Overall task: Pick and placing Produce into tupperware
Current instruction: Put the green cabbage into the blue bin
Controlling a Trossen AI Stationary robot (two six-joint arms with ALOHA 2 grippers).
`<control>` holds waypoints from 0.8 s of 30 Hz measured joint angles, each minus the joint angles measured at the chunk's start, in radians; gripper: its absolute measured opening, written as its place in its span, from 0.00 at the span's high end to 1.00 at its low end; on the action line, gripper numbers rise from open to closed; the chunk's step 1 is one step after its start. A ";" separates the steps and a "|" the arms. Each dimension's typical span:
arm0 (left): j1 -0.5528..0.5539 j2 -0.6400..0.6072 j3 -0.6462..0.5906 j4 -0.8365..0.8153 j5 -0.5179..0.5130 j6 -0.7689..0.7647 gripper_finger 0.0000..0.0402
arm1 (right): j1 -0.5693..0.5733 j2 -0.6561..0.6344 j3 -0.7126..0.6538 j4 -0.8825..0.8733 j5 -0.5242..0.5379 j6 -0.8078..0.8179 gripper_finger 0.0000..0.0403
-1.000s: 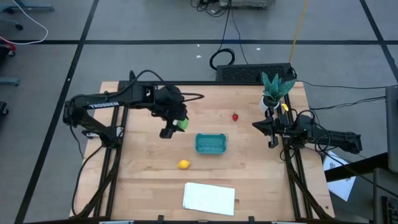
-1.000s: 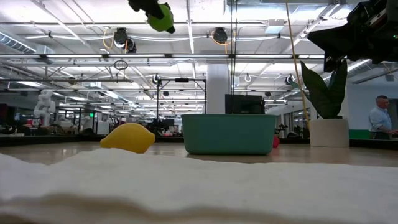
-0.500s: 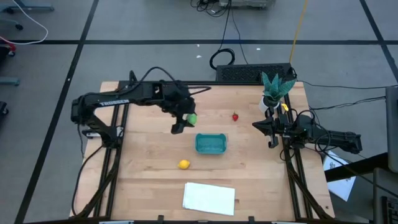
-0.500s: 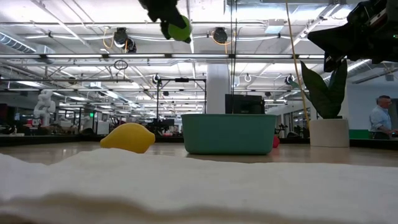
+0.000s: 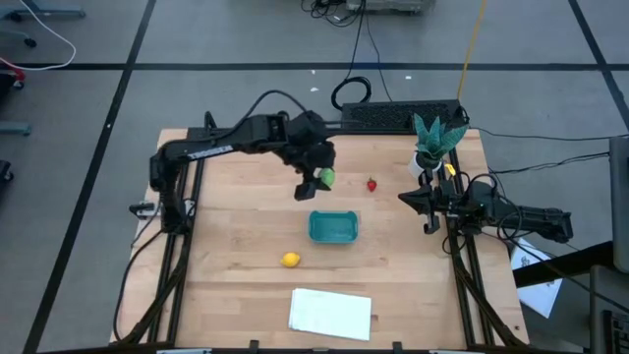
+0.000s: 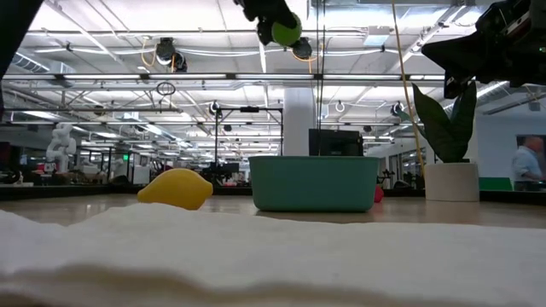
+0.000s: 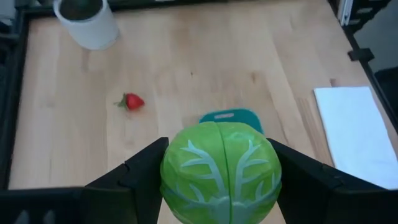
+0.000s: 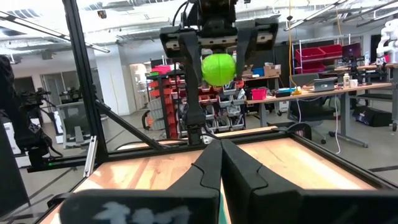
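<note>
High view first: the left gripper is clamped on the green ball, carrying it in the air just beyond the far edge of the tub. Half a second ago that ball hung off the tub's far-left corner; a second ago it was farther left again, so the arm has swept steadily rightward and stretched out across the table. The low view agrees, with the ball high above the tub and now over its left half, where before it sat well left of the tub. From the left wrist, the ball fills the gap between the two fingers, both pressed against it, and the tub peeks out just past the ball's top edge.

The lemon lies on the table near the tub's near-left corner, unmoved. The strawberry rests beyond the tub's far-right corner, also unmoved, and is now just right of the carried ball. The white sheet lies flat near the front edge, well on the near side of the tub.

The right gripper waits well right of the tub, below the potted plant, in the same spot as before. In the right wrist view its fingers meet with no gap, holding nothing, and beyond them the left gripper shows with the ball in its grip.
</note>
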 joint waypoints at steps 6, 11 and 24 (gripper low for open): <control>0.011 0.103 0.130 -0.023 0.076 0.021 0.39 | 0.000 0.000 0.000 0.006 0.000 0.000 1.00; 0.016 0.161 0.146 -0.031 0.108 0.053 0.39 | 0.000 0.002 0.000 0.014 0.000 0.000 1.00; 0.019 0.186 0.115 -0.059 0.110 0.171 0.39 | 0.000 0.002 0.000 0.016 0.000 0.000 1.00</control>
